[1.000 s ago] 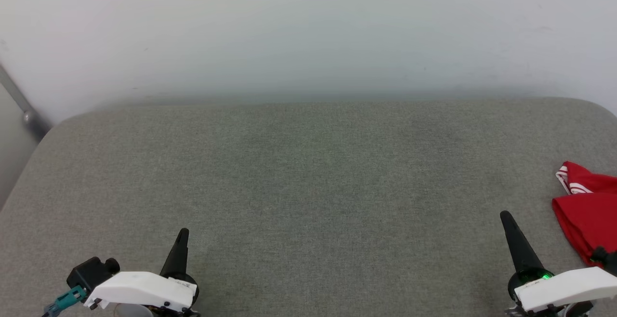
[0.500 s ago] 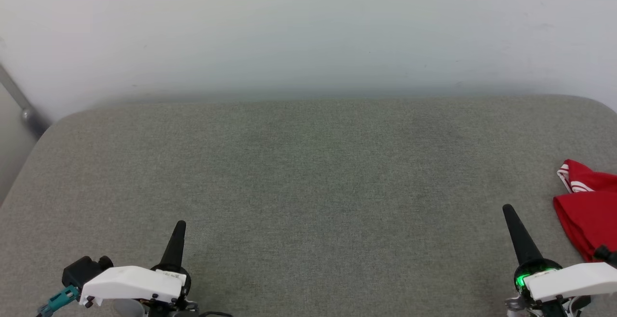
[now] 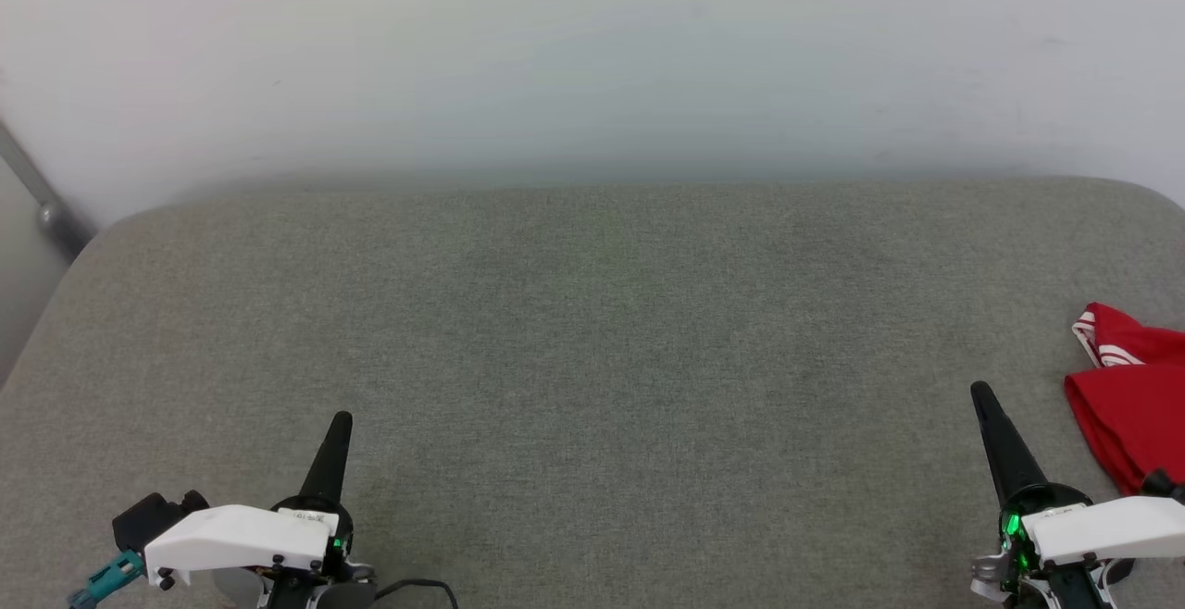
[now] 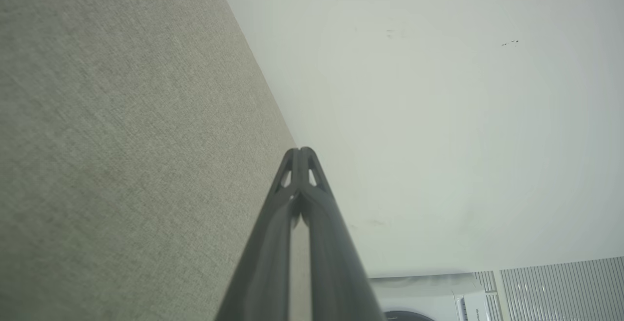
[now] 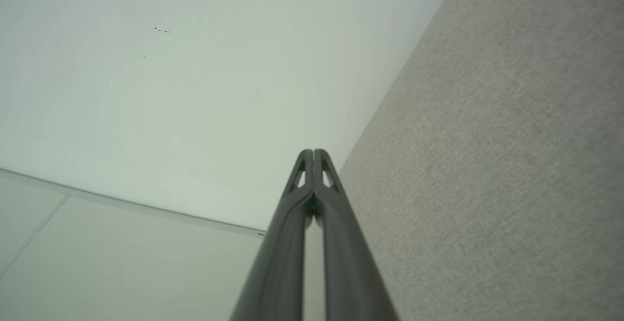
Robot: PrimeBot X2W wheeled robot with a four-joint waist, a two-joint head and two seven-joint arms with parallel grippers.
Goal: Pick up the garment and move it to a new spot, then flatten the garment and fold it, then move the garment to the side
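Lying on the grey padded table (image 3: 592, 341), close to its right edge, the red shirt (image 3: 1131, 415) is folded into a compact bundle and is not spread flat. A strip of red-and-white striped trim shows at the end of the bundle nearest the table's far edge. The border of the head view cuts off part of the shirt, so its letters and number cannot be seen.

The right gripper (image 3: 979, 392) is over the near right part of the table, just beside the shirt but apart from it, on the side toward the table's middle. Its two dark fingers (image 5: 285, 252) are pressed together at the tips and hold nothing. They point toward the far edge of the table. A small green light (image 3: 1013, 528) glows at its base. A dark part of the right arm covers the shirt's near corner in the head view, and it is not possible to tell if it touches the cloth.

The left gripper (image 3: 341, 420) is over the near left part of the table, well apart from the shirt. Its fingers (image 4: 270, 252) are also pressed together and empty, pointing to the far edge. A teal plug (image 3: 106, 579) sticks out beside its wrist.

Behind the far edge of the table rises a pale wall (image 3: 592, 54), and a grey metal bar (image 3: 37, 202) leans at the table's far left corner.
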